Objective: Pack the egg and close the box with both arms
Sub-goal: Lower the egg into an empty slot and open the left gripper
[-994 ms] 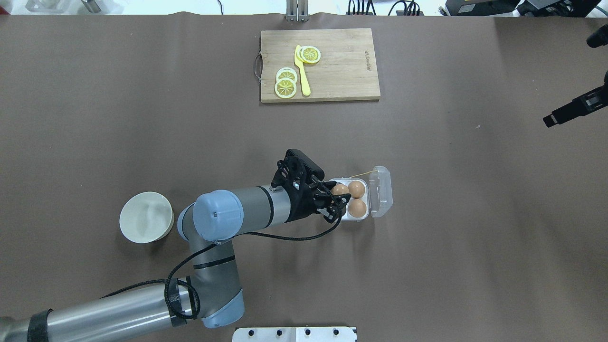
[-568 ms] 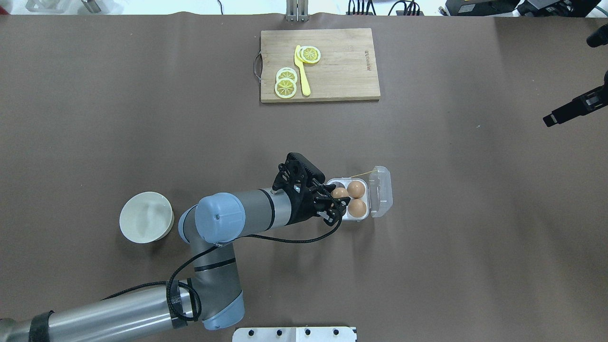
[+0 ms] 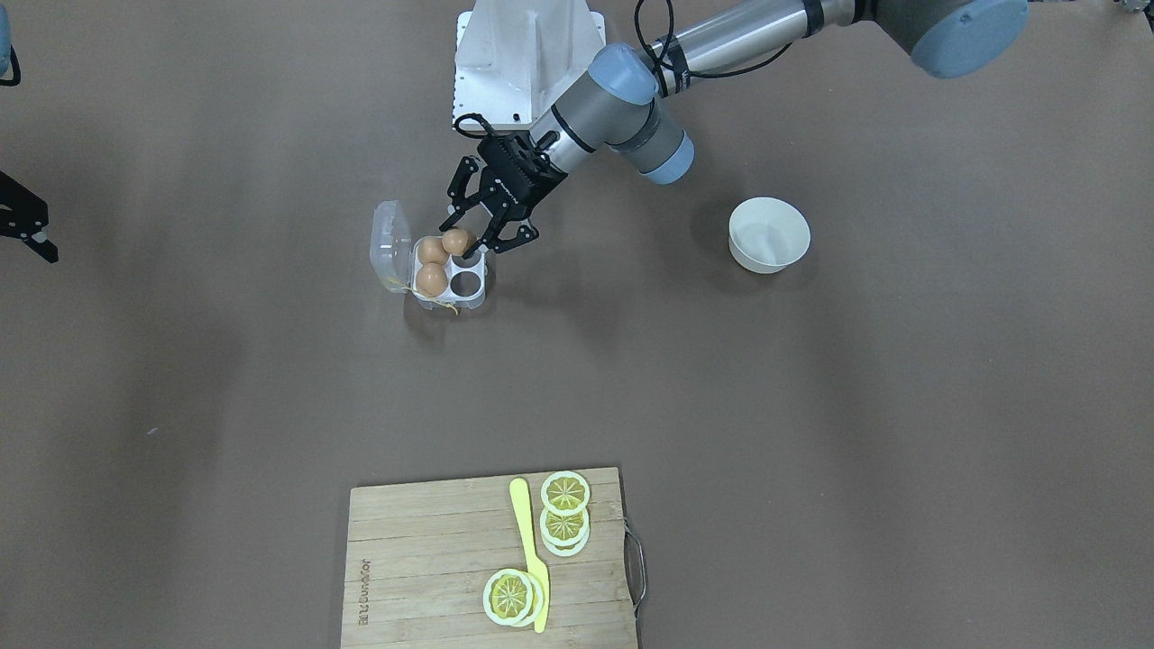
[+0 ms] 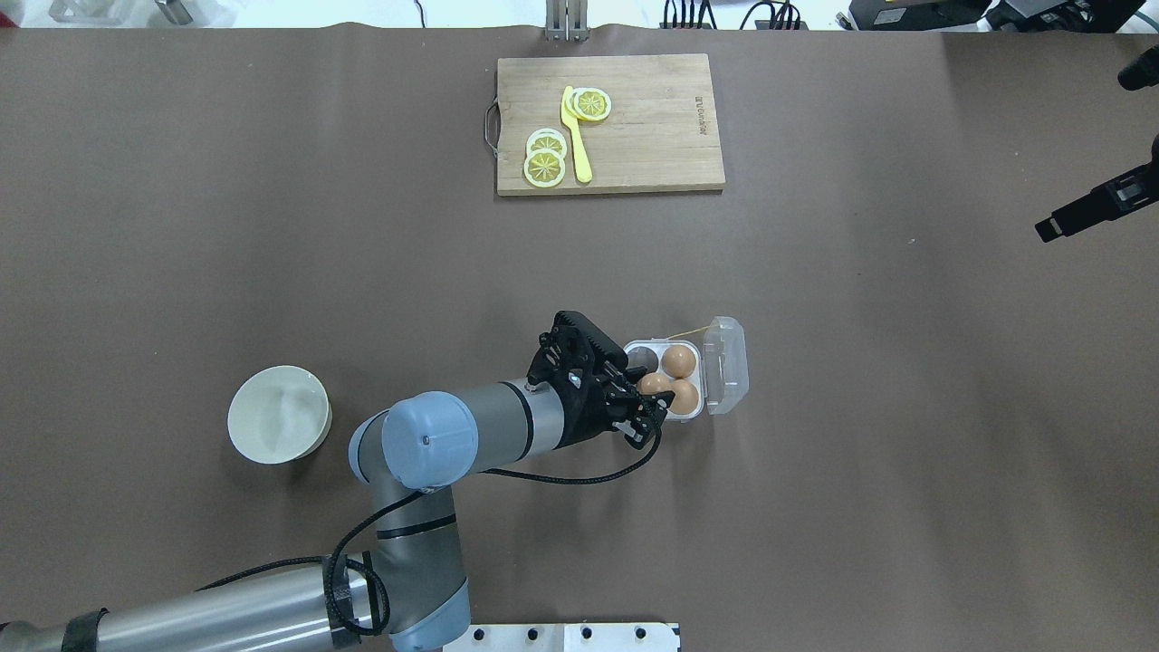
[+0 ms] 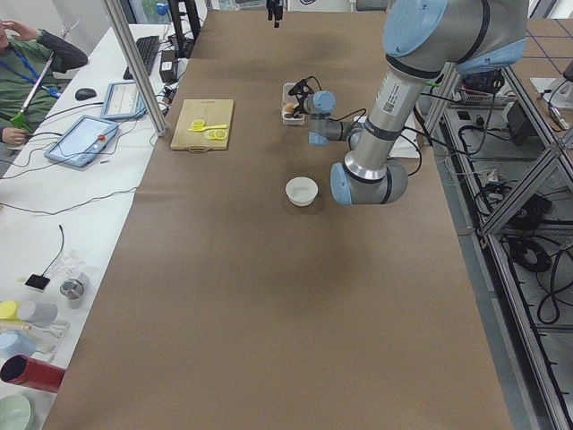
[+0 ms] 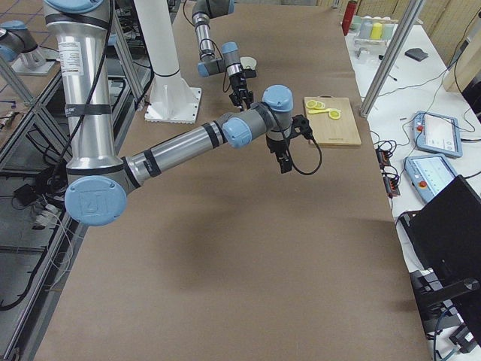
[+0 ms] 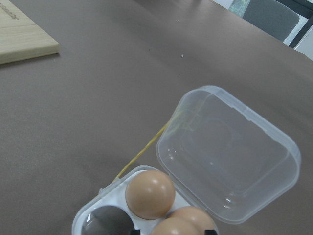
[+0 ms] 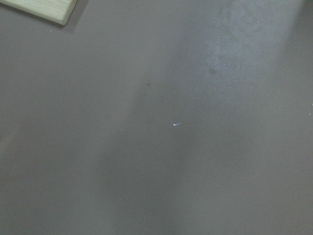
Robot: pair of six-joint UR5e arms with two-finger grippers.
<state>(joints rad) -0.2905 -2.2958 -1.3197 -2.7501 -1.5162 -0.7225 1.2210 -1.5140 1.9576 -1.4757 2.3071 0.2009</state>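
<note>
The clear box (image 4: 694,415) lies open on the table, its lid (image 4: 727,365) folded out to the right, a yellow string (image 4: 693,330) at its far edge. Two orange-brown eggs (image 4: 679,360) (image 4: 684,396) sit in its right cells. My left gripper (image 4: 648,399) is shut on a third egg (image 4: 650,383) and holds it just over the near left cell. The far left cell (image 4: 642,359) is bare. The front view shows the held egg (image 3: 457,241) between the fingers. My right gripper (image 4: 1048,226) hangs open and empty far off at the table's right edge.
A round white bowl (image 4: 279,414) stands left of my left arm. A wooden cutting board (image 4: 652,127) with lemon slices (image 4: 544,166) and a yellow knife (image 4: 577,136) lies at the far middle. The white robot base (image 3: 527,50) is at the near edge.
My left gripper has carried the egg from over the far left cell towards the robot, to over the near left cell. The far left cell now shows bare. The right arm has not moved.
</note>
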